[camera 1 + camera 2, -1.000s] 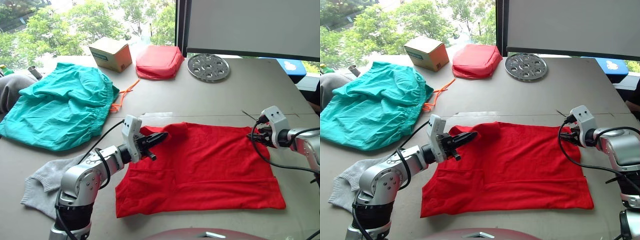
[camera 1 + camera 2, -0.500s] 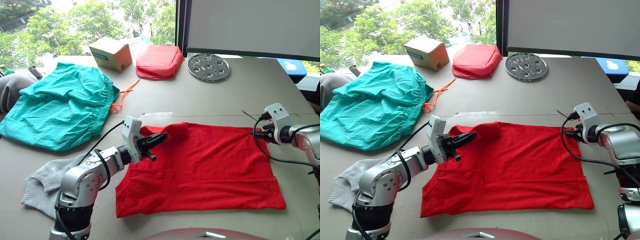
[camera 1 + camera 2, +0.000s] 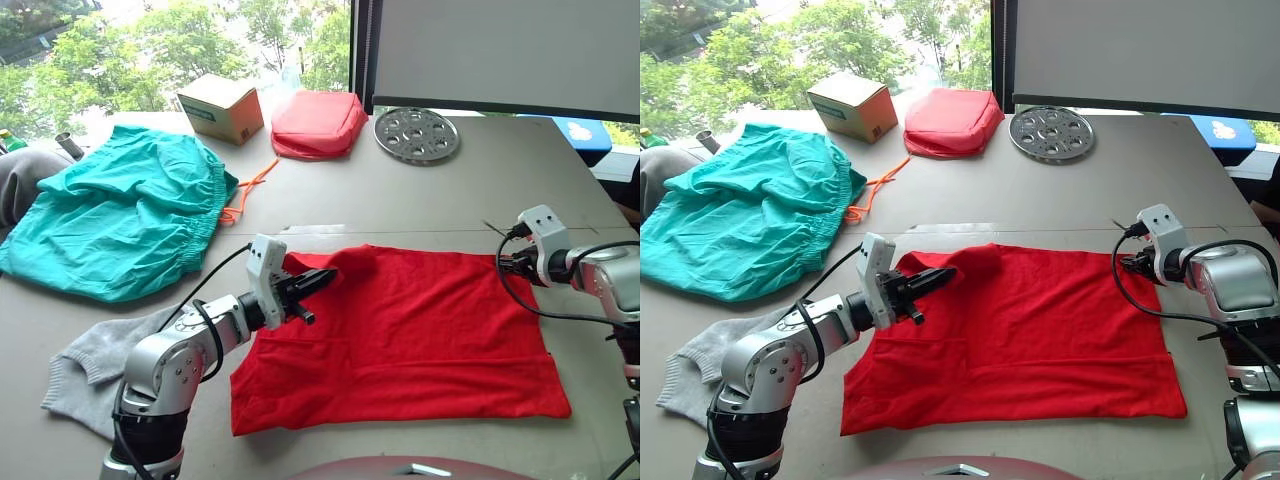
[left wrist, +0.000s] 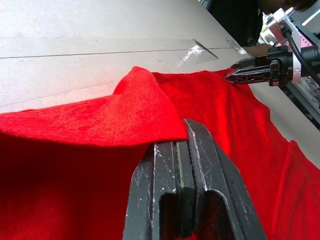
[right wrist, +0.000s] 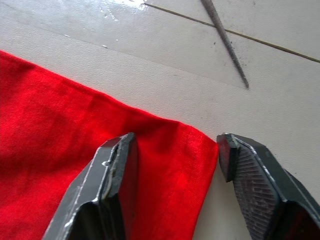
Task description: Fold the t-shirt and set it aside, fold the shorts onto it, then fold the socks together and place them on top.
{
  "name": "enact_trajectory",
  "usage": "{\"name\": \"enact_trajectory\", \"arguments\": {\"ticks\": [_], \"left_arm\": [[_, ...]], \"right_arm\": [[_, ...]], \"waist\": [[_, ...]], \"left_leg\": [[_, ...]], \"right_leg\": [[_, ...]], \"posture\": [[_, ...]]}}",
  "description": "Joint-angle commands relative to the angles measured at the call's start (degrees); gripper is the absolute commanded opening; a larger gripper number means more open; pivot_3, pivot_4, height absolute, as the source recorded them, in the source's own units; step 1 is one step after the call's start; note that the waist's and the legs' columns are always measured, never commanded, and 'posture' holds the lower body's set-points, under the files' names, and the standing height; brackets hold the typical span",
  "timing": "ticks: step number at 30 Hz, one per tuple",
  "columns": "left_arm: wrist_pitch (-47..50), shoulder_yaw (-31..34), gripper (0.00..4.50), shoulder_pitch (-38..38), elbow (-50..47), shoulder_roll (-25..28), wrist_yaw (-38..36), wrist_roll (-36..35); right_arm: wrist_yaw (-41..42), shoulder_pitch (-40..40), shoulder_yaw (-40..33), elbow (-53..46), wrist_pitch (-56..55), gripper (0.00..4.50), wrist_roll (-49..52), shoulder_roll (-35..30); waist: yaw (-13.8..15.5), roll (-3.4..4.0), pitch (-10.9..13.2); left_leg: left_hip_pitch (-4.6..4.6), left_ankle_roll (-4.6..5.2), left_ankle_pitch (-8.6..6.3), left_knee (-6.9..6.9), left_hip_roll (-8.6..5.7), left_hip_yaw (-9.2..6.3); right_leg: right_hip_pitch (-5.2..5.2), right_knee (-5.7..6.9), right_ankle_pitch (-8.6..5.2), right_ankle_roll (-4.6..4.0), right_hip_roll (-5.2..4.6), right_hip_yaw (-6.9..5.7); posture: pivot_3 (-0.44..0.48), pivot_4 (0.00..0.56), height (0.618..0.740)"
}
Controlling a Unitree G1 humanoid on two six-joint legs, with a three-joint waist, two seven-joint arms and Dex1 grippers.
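Left wrist view shows the left claw (image 4: 186,145) pressed fully together on a raised fold of the t-shirt (image 3: 420,330), which lies flat on the bench (image 3: 400,195) between the two arms. That pinch lifts the near-collar corner into a small hump just ahead of the fingertips, likely so the edge can be carried over for a further fold.

At the opposite far corner the right claw (image 5: 176,150) stands parted, one finger (image 5: 115,175) on the red cloth and the other just off its edge on bare bench, straddling the corner without yet gripping. Judged from this, both corners of one edge are being taken so the shirt folds evenly.

Well beyond the left claw, on its outer side, lie the shorts (image 3: 115,215), crumpled, with the orange drawstring (image 3: 248,192) trailing toward the middle. The socks (image 3: 95,365) lie close beside the left arm, behind its claw.

Count: one t-shirt, one shorts, grey socks in one heap whose number cannot be told, two claws. Far ahead sit one cardboard box (image 3: 222,107), one red pouch (image 3: 320,123) and one perforated metal disc (image 3: 417,133).
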Motion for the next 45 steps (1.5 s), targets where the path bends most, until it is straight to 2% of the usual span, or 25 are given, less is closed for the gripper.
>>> {"name": "enact_trajectory", "arguments": {"ticks": [1,2,8,15,20,24,26,28,34,41,45], "left_arm": [[-0.2,0.4,0.00,0.1,-3.2,-0.1,0.2,-1.0],[-0.2,0.4,0.00,0.1,-3.2,-0.1,0.2,-1.0],[-0.5,0.4,0.00,0.0,-2.9,-0.1,0.1,-0.7],[-2.8,2.9,0.00,-3.9,1.6,1.2,-1.9,0.1],[-4.3,4.4,0.00,-7.2,5.7,4.9,-8.4,-0.4],[-1.6,6.6,0.00,-6.9,6.6,9.7,-16.5,-4.9],[2.1,8.8,0.00,-6.3,7.6,12.5,-20.2,-9.5],[3.7,9.1,0.00,-5.3,8.4,16.0,-23.9,-10.2],[2.0,3.9,0.00,-1.8,12.0,23.1,-29.7,-2.5],[1.8,1.9,0.00,-1.6,14.5,25.0,-31.3,1.7],[2.4,2.2,0.00,-2.0,14.7,24.8,-30.8,2.5]], "right_arm": [[-0.4,0.1,0.2,-0.1,0.4,0.19,-1.0,-1.2],[-0.3,0.0,-0.1,-0.3,0.3,0.03,-0.9,-1.4],[1.2,1.3,-3.5,-3.5,-2.4,0.03,0.5,-3.3],[1.6,4.3,-10.1,-6.2,-13.5,0.03,1.7,-2.4],[5.5,9.8,-14.9,-8.5,-23.9,0.03,4.9,-0.5],[10.6,18.4,-16.8,-11.9,-33.1,0.03,5.8,-1.1],[12.2,22.9,-18.9,-13.4,-36.8,0.03,6.8,-0.4],[12.4,26.2,-20.5,-14.6,-39.0,0.03,7.5,0.5],[12.0,31.5,-21.1,-15.0,-42.1,0.03,6.6,1.0],[11.2,33.5,-21.4,-10.4,-44.5,0.03,3.4,-0.8],[10.0,35.8,-22.0,-11.1,-43.5,0.03,2.5,-1.2]], "waist": [[0.0,-0.01,0.0],[0.1,-0.01,0.0],[0.1,0.04,0.0],[0.1,0.11,0.1],[0.1,0.12,0.1],[0.0,0.14,0.1],[0.0,0.19,0.2],[-0.1,0.21,0.2],[0.0,0.27,0.2],[0.1,0.26,0.2],[0.1,0.26,0.2]], "left_leg": [[0.00,0.00,0.00,0.00,0.00,0.00],[-0.01,0.00,0.00,0.00,-0.01,0.00],[-0.03,0.00,0.00,0.00,-0.01,-0.03],[-0.05,0.00,0.00,0.00,-0.03,-0.02],[-0.07,0.00,0.00,-0.02,-0.04,-0.01],[-0.07,0.00,0.00,-0.02,-0.01,0.01],[-0.06,0.00,0.00,-0.02,0.04,0.01],[-0.01,-0.01,0.00,-0.03,0.08,0.02],[0.03,-0.03,-0.01,-0.09,0.11,0.12],[-0.08,-0.04,-0.02,-0.11,0.16,0.10],[-0.08,-0.04,-0.02,-0.15,0.16,0.11]], "right_leg": [[0.00,0.00,0.00,0.00,0.00,0.00],[0.00,0.00,0.00,0.00,-0.02,0.00],[-0.01,-0.01,0.00,0.00,-0.02,-0.01],[-0.03,-0.03,-0.04,0.07,-0.01,-0.02],[-0.02,-0.05,-0.06,0.10,0.01,-0.03],[-0.04,-0.04,-0.08,0.13,0.02,-0.04],[-0.05,-0.03,-0.14,0.23,-0.01,-0.02],[-0.04,-0.02,-0.15,0.26,-0.01,-0.01],[-0.17,-0.03,-0.16,0.27,-0.04,0.04],[-0.31,-0.03,-0.16,0.26,-0.10,0.04],[-0.33,-0.02,-0.16,0.26,-0.13,0.05]], "posture": [[0.000,0.150,0.739],[0.000,0.150,0.739],[0.000,0.150,0.739],[0.000,0.150,0.739],[0.000,0.150,0.739],[0.000,0.150,0.739],[0.000,0.150,0.739],[0.000,0.150,0.739],[0.000,0.150,0.739],[0.000,0.150,0.739],[0.000,0.150,0.739]]}}
